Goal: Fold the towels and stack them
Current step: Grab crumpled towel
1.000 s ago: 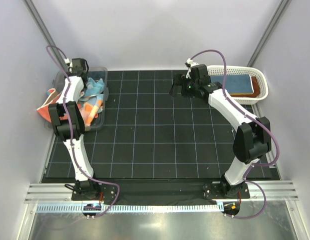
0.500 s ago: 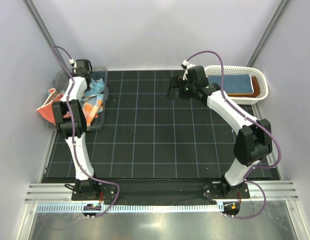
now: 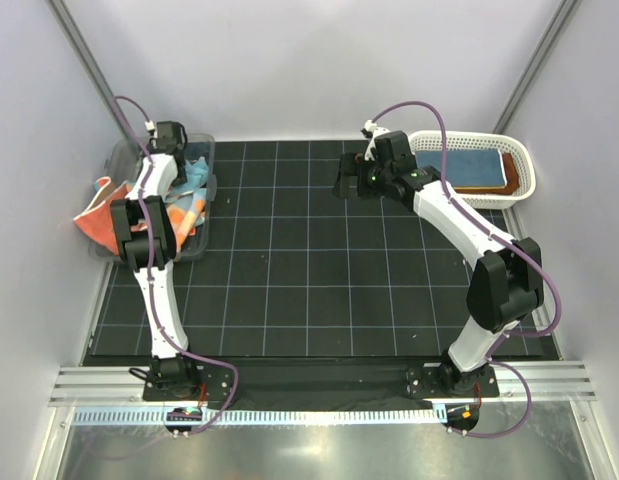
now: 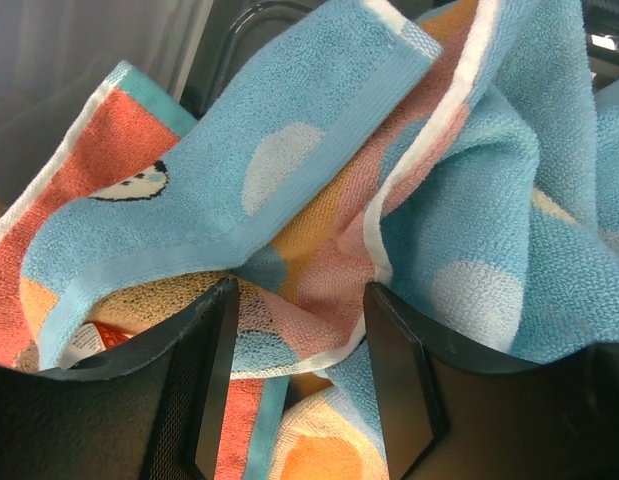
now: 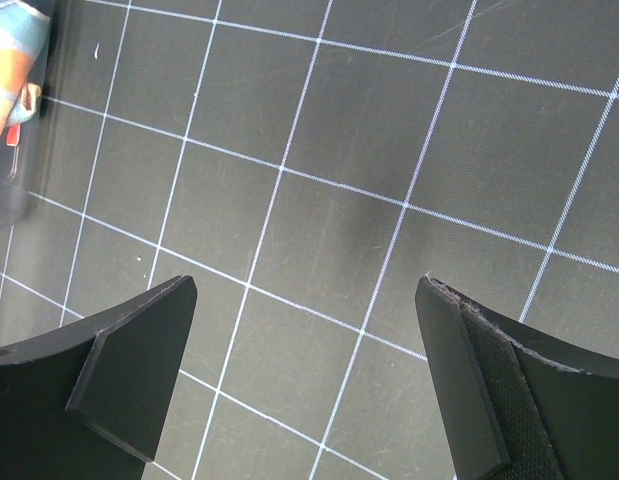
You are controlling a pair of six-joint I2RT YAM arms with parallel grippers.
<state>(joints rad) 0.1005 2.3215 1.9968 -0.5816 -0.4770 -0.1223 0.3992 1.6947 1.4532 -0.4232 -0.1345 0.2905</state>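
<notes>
A heap of unfolded towels (image 3: 185, 205) fills the clear bin (image 3: 197, 243) at the left. One coral-red towel (image 3: 89, 215) hangs over the bin's left side. My left gripper (image 3: 173, 150) reaches down into the bin's far end. In the left wrist view this gripper (image 4: 301, 300) is open, with folds of the light-blue polka-dotted towel (image 4: 319, 130) and an orange-dotted cloth (image 4: 339, 450) lying between its fingers. A coral-red towel (image 4: 114, 140) lies to the left. My right gripper (image 3: 347, 178) (image 5: 307, 290) hangs open over the bare mat.
A white lattice basket (image 3: 526, 160) at the back right holds a folded blue towel (image 3: 464, 160) and a rust-brown one (image 3: 499, 178). The black gridded mat (image 3: 309, 270) covers the table between bin and basket. The bin's corner (image 5: 9, 120) shows in the right wrist view.
My left gripper has opened and moved a little lower into the bin. The right gripper slid slightly left and then stopped, still open.
</notes>
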